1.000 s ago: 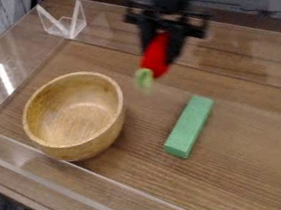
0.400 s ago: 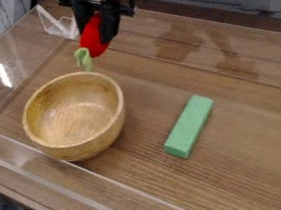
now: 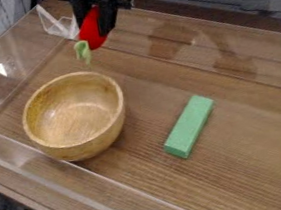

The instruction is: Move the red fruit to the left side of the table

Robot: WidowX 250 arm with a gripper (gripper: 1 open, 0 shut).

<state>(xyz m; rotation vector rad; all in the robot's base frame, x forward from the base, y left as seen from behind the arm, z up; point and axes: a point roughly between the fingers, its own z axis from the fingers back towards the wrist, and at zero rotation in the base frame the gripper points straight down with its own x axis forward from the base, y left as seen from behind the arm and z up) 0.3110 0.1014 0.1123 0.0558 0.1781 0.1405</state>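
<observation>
Tool (image 3: pixel 92 15): clenched on the red fruit (image 3: pixel 90 29), by the look of it at the fruit's upper part. Fruit appears held above the surface (image 3: pixel 230 87), beyond the far rim of the wooden bowl (image 3: pixel 74 116), toward the left in the camera view.

Progress: pick-up done; carry to the left side looks mostly done, as judged. Left to do: any last shift leftward, lowering, letting go, backing off. Exact height of fruit over the wood cannot be told.

Orientation: pale green stem (image 3: pixel 83 52) points down and slightly left in the view, toward the bowl; long axis of fruit plus stem runs steeply, near upright, top leaning right.
</observation>
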